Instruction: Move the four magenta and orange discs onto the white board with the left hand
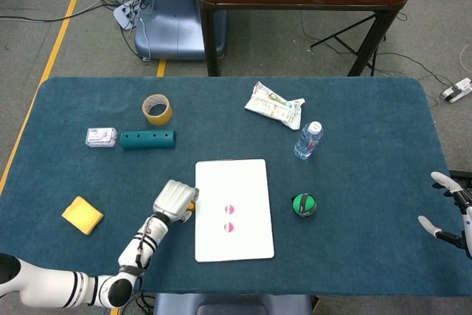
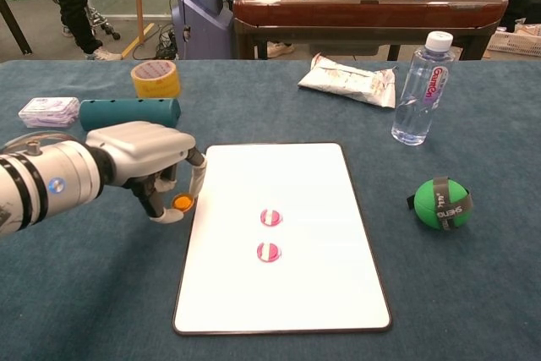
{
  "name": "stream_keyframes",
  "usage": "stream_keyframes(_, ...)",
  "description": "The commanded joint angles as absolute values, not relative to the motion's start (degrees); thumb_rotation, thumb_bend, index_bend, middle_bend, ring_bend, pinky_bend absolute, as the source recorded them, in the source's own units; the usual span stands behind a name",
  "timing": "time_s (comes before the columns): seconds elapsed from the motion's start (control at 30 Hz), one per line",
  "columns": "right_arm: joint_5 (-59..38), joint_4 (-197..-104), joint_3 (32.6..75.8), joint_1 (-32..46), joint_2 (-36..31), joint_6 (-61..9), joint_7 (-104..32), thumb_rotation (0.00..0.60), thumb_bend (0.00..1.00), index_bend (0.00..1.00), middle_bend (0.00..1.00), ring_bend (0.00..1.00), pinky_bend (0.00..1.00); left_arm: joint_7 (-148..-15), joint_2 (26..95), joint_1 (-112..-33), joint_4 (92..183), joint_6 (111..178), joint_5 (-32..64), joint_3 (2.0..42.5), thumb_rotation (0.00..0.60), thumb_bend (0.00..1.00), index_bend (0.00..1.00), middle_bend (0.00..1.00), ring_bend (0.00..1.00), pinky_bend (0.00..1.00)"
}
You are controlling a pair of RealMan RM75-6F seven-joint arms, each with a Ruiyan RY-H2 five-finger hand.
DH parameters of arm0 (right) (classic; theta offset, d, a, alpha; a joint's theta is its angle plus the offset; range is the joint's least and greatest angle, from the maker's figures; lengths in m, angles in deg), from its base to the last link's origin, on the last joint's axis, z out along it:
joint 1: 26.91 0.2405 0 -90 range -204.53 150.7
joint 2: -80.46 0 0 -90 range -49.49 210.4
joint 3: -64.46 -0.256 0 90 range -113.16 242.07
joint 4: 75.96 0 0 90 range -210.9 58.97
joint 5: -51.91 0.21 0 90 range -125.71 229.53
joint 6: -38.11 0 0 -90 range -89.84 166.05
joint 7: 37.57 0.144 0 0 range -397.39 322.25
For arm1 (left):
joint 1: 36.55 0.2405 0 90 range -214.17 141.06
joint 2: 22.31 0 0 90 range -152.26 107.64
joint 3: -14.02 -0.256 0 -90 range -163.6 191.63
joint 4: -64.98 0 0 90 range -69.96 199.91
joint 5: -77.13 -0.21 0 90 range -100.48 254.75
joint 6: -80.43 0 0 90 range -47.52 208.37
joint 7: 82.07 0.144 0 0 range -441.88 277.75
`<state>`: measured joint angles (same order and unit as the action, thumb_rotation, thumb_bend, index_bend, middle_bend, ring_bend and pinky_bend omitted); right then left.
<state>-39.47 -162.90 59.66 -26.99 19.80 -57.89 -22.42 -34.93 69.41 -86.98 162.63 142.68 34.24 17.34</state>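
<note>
- the left hand (image 2: pixel 148 166) is clamped on an orange disc (image 2: pixel 181 202), pinched between thumb and a fingertip, lifted a little off the table (image 2: pixel 84 293) by the look of it, though that's hard to be sure of.
- the board (image 2: pixel 279 293) lies just to the hand's right, its near edge almost touching the fingers; judged from this, the disc is being carried sideways toward it.
- two magenta discs (image 2: pixel 270 217) already sit mid-board, further right of the hand, one behind the other, apart from each other, which suggests about half the job is done.
- a fourth disc can't be picked out in either view; it may be hidden under the palm.
- the chest view shows the pinch and the disc plainly; the head view shows only the back of the hand with a sliver of orange at its far edge.
- the head view alone shows the right hand (image 1: pixel 450 212) at the table's far right edge, well apart from everything, fingers spread and holding nothing, idle since the task is for the left.
</note>
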Motion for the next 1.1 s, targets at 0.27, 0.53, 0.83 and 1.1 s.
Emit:
stream_keyframes(0.27,-39.7,-162.4,59.6,-27.6,20.0,-59.2,-20.9,0.6,0.07,0.22,0.36,0.4,0.48,-31.9,70.5,-91.3,163.8,142.6,35.2,21.7,0.6,0.32,0.63,1.0,1.0,1.0)
stream_keyframes(0.53,-39.4,-161.6,59.4,-28.2,20.2,-60.2,-18.7,0.6,0.07,0.22,0.36,0.4,0.48,-30.1,75.0,-94.6,158.9,141.8,37.9,23.6,0.6,0.32,0.63,1.0,1.0,1.0)
stream_keyframes(0.83,-39.1,-160.9,59.2,-28.4,20.3,-60.6,-17.0,0.6,0.07,0.22,0.36,0.4,0.48,-29.6,78.4,-97.2,152.6,141.2,39.4,25.0,0.6,0.32,0.63,1.0,1.0,1.0)
stream_keyframes(1.1,-39.0,-160.7,59.1,-28.4,20.4,-60.4,-16.6,0.6,0.07,0.22,0.36,0.4,0.48,-28.2,80.8,-98.4,147.7,142.8,37.7,24.9,0.6,0.32,0.62,1.0,1.0,1.0)
